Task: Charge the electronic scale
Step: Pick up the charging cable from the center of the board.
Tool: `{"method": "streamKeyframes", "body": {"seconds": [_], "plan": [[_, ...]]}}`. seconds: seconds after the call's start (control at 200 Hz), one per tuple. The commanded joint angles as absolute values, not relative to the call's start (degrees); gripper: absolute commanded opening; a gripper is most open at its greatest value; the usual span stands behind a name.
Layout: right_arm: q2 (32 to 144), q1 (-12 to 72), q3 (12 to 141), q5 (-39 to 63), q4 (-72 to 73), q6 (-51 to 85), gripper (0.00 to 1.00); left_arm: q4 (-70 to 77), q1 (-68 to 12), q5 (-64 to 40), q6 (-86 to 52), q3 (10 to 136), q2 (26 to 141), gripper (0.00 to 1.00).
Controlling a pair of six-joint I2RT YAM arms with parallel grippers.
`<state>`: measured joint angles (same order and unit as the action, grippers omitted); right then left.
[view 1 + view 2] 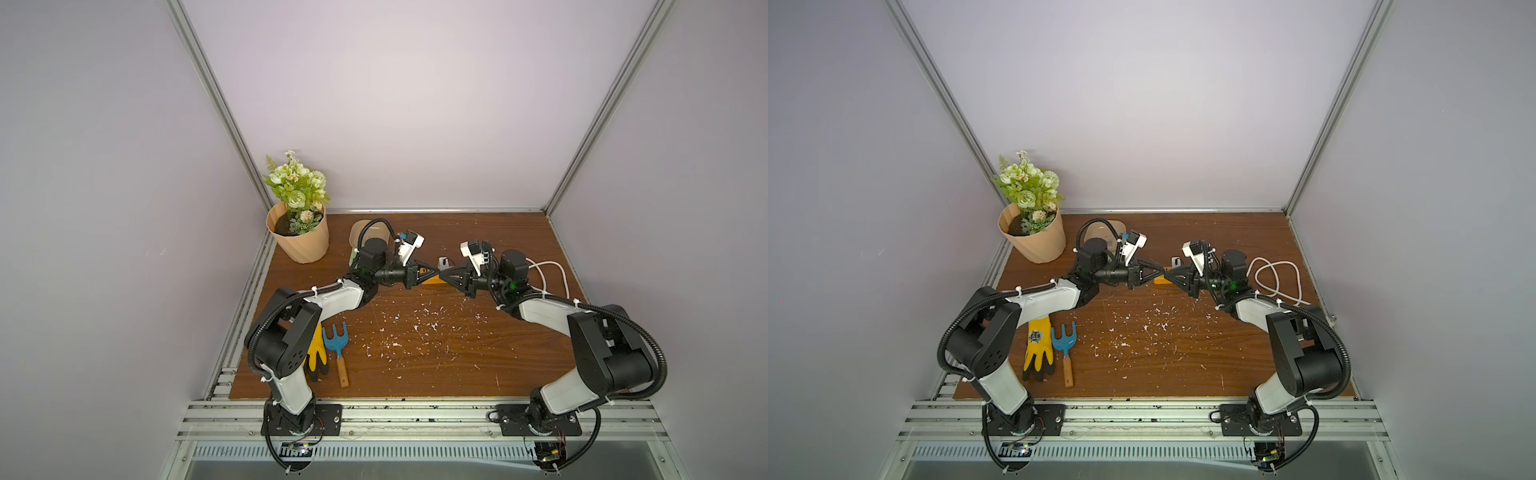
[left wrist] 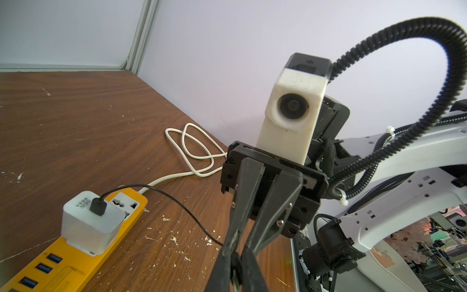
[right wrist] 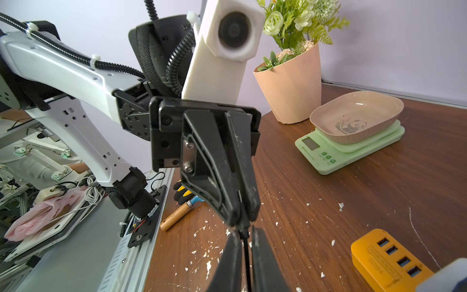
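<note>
Electronic scale (image 3: 336, 156): on the tabletop (image 1: 415, 353) toward the far left corner, just beside the flower pot (image 3: 290, 86), with its beige tray (image 3: 353, 132) sitting on top. It is well apart from both my pincers. In both top views my left arm hides most of it.
Done so far: the white charger block (image 2: 88, 222) is seated in the orange power strip (image 2: 75, 263), and the black cable (image 2: 187, 212) is plugged into that block.
Left pincer (image 1: 434, 273): closed on the free end of the black cable, on what looks like its plug.
Right pincer (image 1: 446, 277): tip to tip with the left one and drawn in narrow around the same cable. I cannot tell whether it actually grips.
Stage, as I judge it: passing the cable end between my pincers above the power strip.
Left to do: carry the plug across to the scale and push it into the charging port. Nothing is connected to the scale yet.
Port: I cannot find it in any view.
In the way: the flower pot crowds one side of the scale, and my left arm hangs over it. The cable's slack may run short.
Around: a white cord (image 2: 164, 178) looped near the right wall, a yellow glove (image 1: 1038, 345) and a blue hand fork (image 1: 1064, 340) near my left base, and white flecks on the wood.
</note>
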<state>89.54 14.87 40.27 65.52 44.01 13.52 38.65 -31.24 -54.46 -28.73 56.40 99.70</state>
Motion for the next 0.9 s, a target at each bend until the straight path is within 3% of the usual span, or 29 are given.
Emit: {"method": "streamKeyframes", "body": {"seconds": [0.0, 0.245, 0.726, 0.751, 0.896], "plan": [[89.6, 14.8, 42.9, 67.9, 47.2, 13.0, 0.14, 41.3, -32.0, -56.6, -29.0, 56.4, 97.8, 0.13], [89.4, 14.9, 43.2, 68.7, 46.9, 12.6, 0.16, 41.7, -32.2, -56.8, -29.2, 56.4, 98.0, 0.13], [88.1, 14.9, 43.0, 68.5, 46.5, 11.8, 0.0, 41.5, -32.3, -57.0, -28.8, 55.8, 97.9, 0.13], [88.1, 14.9, 42.9, 68.4, 46.3, 11.5, 0.0, 41.5, -32.4, -56.9, -28.8, 55.8, 97.9, 0.15], [88.0, 14.9, 44.5, 67.1, 38.3, 6.9, 0.0, 36.3, -32.3, -53.2, -25.8, 56.4, 96.1, 0.49]]}}
